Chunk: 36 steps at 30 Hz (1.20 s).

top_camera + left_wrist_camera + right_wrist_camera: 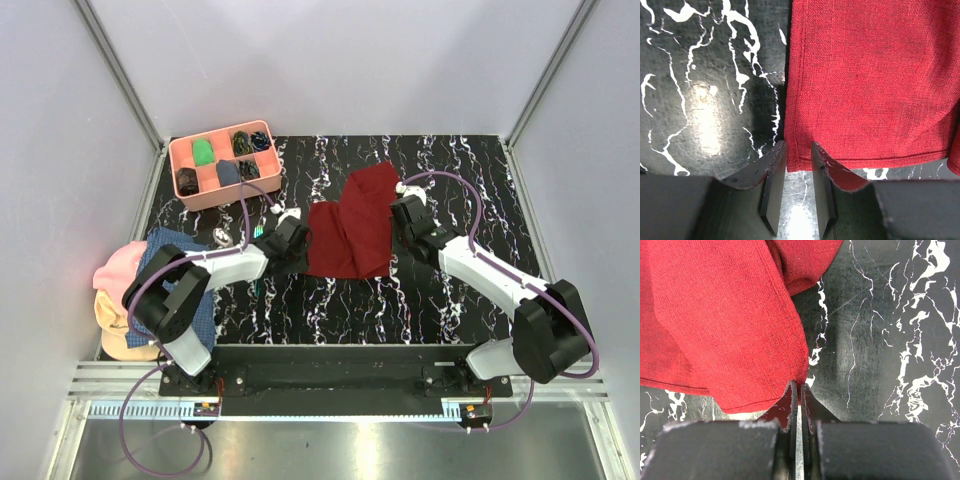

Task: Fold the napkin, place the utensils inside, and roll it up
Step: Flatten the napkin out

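One napkin [345,235], dark red, in the middle of the black marbled table [450,170], between two grippers. Long axis from the near edge toward the far right. Left part flat with a straight hem. Right part bunched and doubled over, its tip toward the far right corner.

Left gripper [798,150] at the napkin's near left corner. Jaws narrow, with a slim gap and the hem's corner just between the tips. Right gripper [798,387] at the napkin's right edge, closed tight on a pinch of the folded cloth.

Utensils [222,238] near the left arm, well left of the napkin. Small and partly hidden, so maybe three, one of them silvery.

One pink tray [183,153] at the far left, ten compartments in two rows of five. Three other cloths heaped at the table's left edge: one pink cloth [115,265], one blue checked cloth [165,245], one tan cloth [115,330].
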Each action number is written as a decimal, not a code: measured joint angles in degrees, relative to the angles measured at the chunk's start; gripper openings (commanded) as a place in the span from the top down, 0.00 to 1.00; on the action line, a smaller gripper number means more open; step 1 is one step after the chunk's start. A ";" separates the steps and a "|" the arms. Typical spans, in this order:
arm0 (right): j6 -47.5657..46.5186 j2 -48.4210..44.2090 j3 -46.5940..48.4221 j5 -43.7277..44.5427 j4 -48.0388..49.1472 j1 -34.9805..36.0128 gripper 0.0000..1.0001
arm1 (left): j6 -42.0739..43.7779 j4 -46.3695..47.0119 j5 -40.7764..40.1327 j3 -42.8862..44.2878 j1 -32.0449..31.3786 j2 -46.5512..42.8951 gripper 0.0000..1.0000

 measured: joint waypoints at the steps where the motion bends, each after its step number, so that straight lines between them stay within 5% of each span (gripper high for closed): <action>1: 0.00 0.00 0.00 0.00 0.09 -0.04 1.00 | -0.33 0.02 -0.07 -0.02 -0.22 0.00 0.65; 13: 0.00 0.00 -0.15 -1.11 0.90 -0.59 1.00 | -3.41 -0.11 -8.07 0.42 -4.50 1.14 0.67; 19: 0.00 0.00 -0.74 -1.55 1.51 -1.11 1.00 | -5.68 -0.96 -11.85 0.37 -5.68 1.60 0.99; 31: -0.13 -0.09 -0.61 -3.08 1.68 -3.52 1.00 | -7.08 -0.83 -12.83 -1.09 -6.38 -0.28 1.00; 36: -1.70 -1.77 3.98 -2.78 -2.86 -5.22 1.00 | -6.62 -8.55 -12.85 -1.01 -6.45 -11.15 1.00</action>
